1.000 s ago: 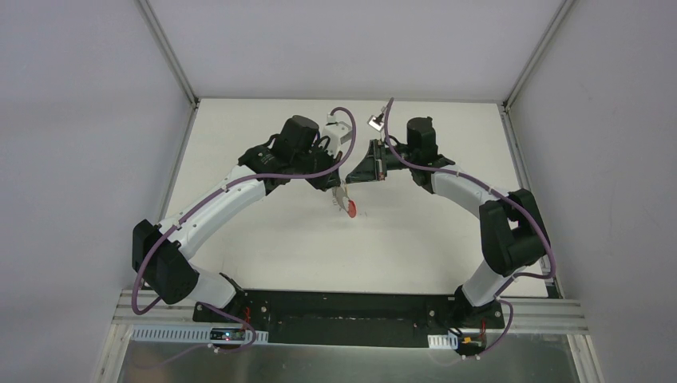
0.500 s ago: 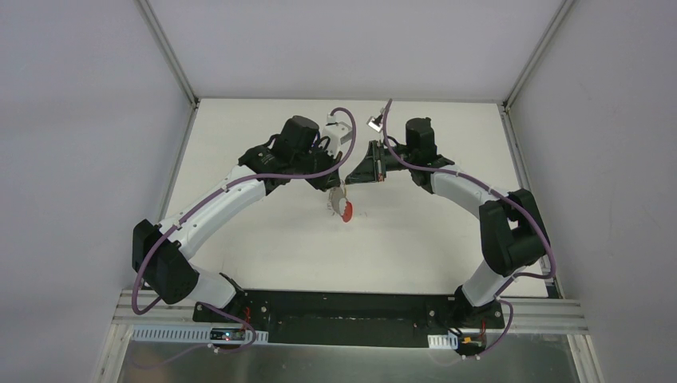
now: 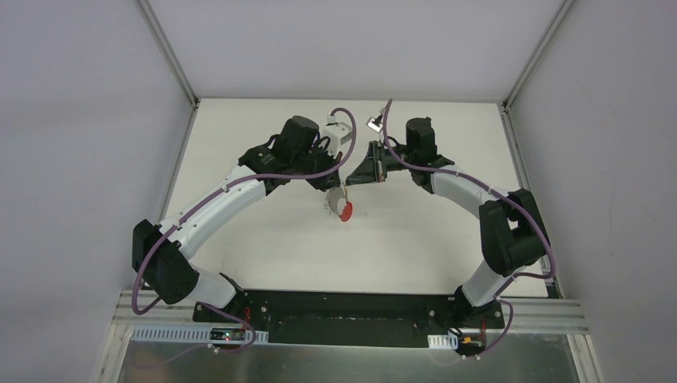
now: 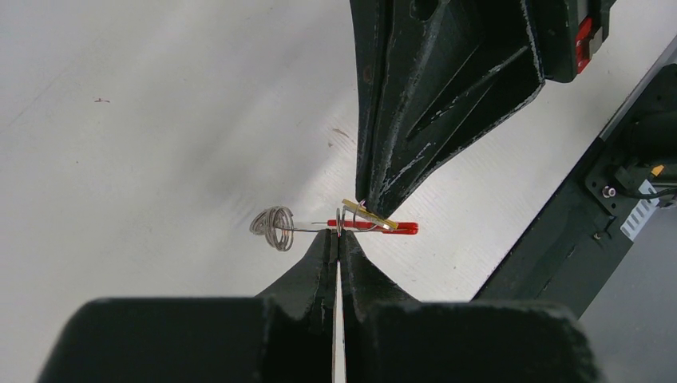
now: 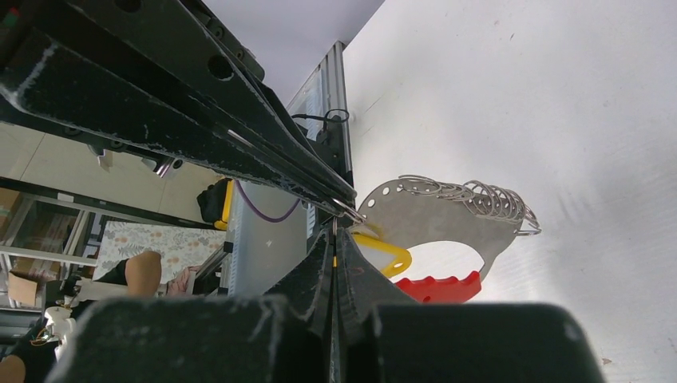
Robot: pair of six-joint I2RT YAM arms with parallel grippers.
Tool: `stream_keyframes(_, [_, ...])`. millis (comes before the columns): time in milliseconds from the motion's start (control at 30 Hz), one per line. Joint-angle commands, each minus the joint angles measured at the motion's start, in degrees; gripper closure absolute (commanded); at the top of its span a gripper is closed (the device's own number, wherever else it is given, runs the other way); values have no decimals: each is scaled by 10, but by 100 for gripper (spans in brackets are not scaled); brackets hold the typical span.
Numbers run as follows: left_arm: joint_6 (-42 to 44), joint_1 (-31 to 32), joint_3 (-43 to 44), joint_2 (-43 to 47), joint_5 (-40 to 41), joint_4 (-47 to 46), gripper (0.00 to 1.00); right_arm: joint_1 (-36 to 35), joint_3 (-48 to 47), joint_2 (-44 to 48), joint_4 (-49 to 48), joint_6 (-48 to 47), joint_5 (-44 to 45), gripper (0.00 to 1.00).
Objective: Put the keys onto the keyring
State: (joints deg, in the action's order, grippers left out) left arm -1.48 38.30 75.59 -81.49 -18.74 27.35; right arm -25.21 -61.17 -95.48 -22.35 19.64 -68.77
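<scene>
Grey walls (image 3: 80, 120) box in a white table (image 3: 263, 239), and over its middle we see both arms meeting tip to tip. Our left gripper (image 4: 337, 238) is clamped tight on the thin wire keyring, from which hangs a flat grey metal plate with wire loops crowded along one rim and a red curved band on the opposite side. Our right gripper (image 5: 335, 235) is likewise pressed closed, and it appears to pinch a small yellow tag (image 5: 387, 257) just beside the red band.
</scene>
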Motion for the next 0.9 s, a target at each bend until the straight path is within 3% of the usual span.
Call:
stream_keyframes(0, [9,5,3,14,8,-15,100,-1,-19,2,-35,8,-26,100])
stream_keyframes(867, [9,5,1,17,-13,-17,100,11,-25,-13,-20,0,-4,100])
